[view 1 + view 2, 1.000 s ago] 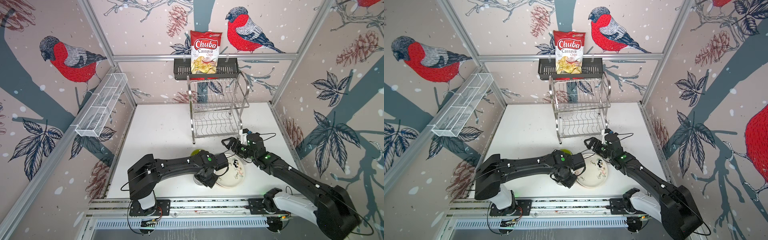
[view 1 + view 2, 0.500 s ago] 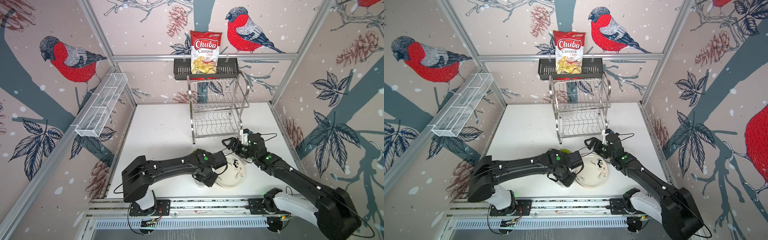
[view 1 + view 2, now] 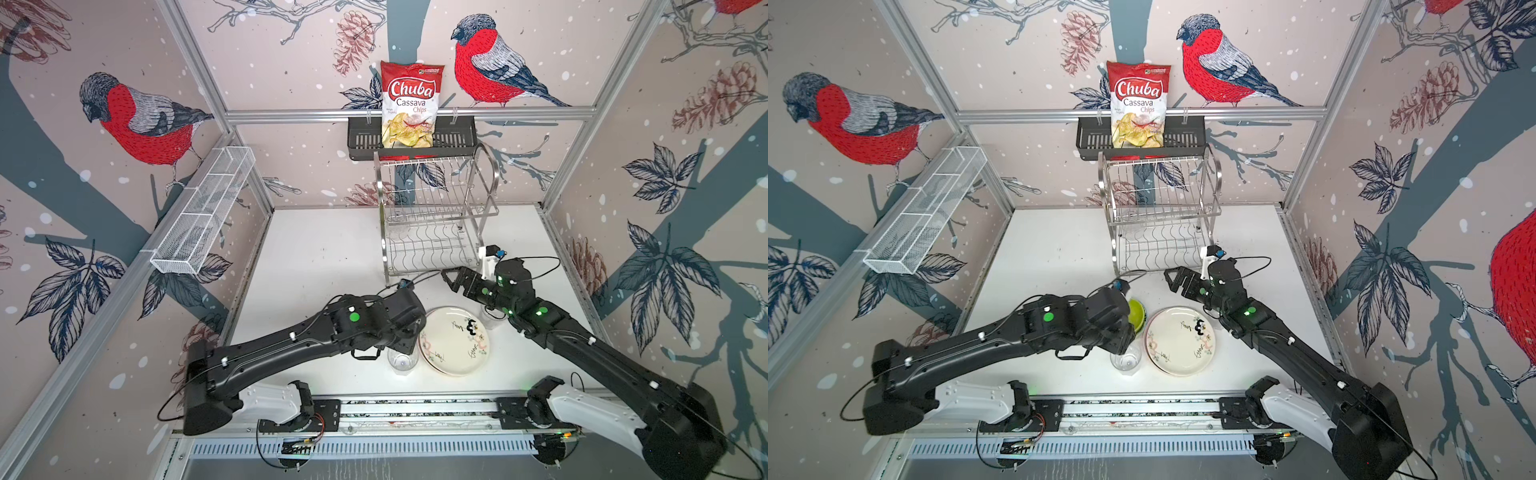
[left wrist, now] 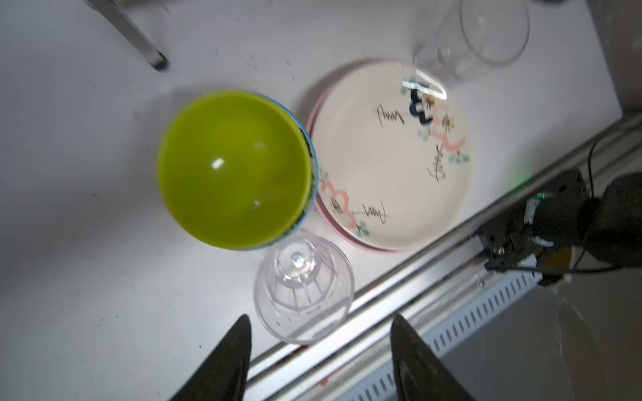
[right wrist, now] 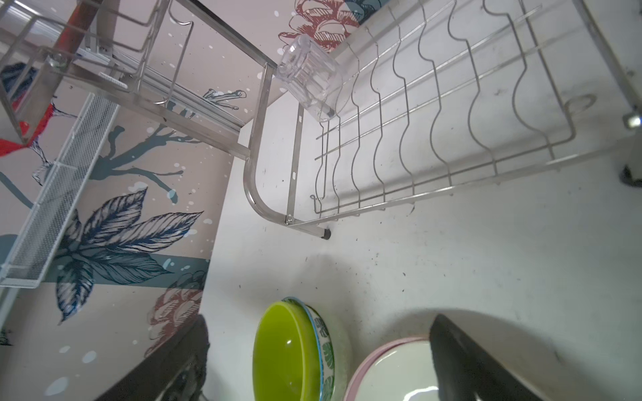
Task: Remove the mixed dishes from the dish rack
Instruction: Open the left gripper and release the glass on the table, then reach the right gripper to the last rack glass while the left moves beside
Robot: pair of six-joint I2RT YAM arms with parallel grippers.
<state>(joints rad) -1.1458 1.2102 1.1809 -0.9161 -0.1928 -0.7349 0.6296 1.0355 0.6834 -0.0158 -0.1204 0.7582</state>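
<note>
Lying on its side on the lower tier of the dish rack [image 3: 432, 232]: first tumbler [image 5: 309, 80], clear, at the tier's left end near the curved end frame. Long axis roughly level across the wavy wires, with the mouth toward the rack's front and the thick base toward the back wall. The upper tier's wires run above it.

Tumblers counted: three. Second tumbler [image 4: 302, 288] stands upright on the table [image 3: 324, 257], axis vertical, near the front edge, just beside the bowls and plates. Third tumbler [image 3: 492, 319] is also upright, just beside the plates' far right rim and partly under the right arm [image 3: 582, 349].

Plates: doodled cream plate [image 3: 1179, 340] lies flat on top, and the rim of a pink plate [image 5: 377, 350] shows beneath it. Whether another lies below cannot be told.

Bowls: lime bowl [image 4: 232, 170], mouth up, nested in a leaf-print bowl [image 5: 326, 347] with a blue rim. Two counted for certain. The left arm [image 3: 332, 332] hides them in a top view.

Left gripper [image 4: 319, 317]: jaws spread, pointing down, tips well above the height of the second tumbler. It is not pinching the tumbler.

Right gripper [image 3: 451, 278]: jaws spread wide with nothing between them, hovering just in front of the rack and aimed toward its left end.

Surroundings: chips bag [image 3: 411, 110] upright in a black basket [image 3: 457, 139] on the back wall above the rack; white mesh tray [image 3: 203, 212] on the left wall.
</note>
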